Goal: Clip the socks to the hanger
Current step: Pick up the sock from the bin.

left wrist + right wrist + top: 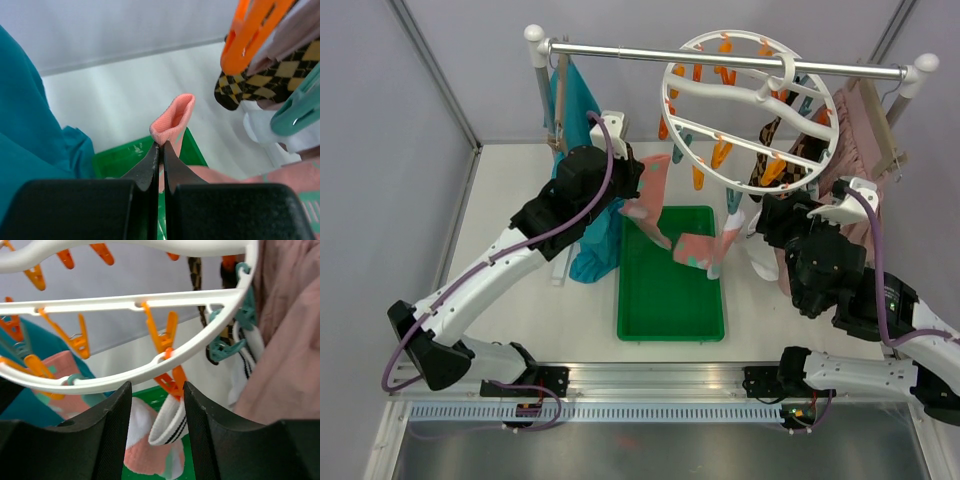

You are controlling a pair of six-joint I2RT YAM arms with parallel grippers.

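The left gripper (161,150) is clenched on a pink sock (172,117): its black fingers pinch the knit just below the cuff, which stands up past the tips as a soft open loop. The sock's foot, patched in mint and white, hangs over a green plastic tray (120,157). The hanger (125,302), a round white plastic ring with wavy crossbars, hangs by its hook from a metal rail (620,50) to the right of that sock. The right gripper (157,390) sits just under the ring's rim with its jaws apart. In the gap show an orange clip (170,380) and, below it, the ribbed cuff of a white striped sock (167,427); whether the fingers touch either I cannot tell. An argyle sock (260,80) hangs clipped at the ring's far side. A teal garment (30,125) hangs left of the left gripper, a pink skirt (295,340) right of the ring.
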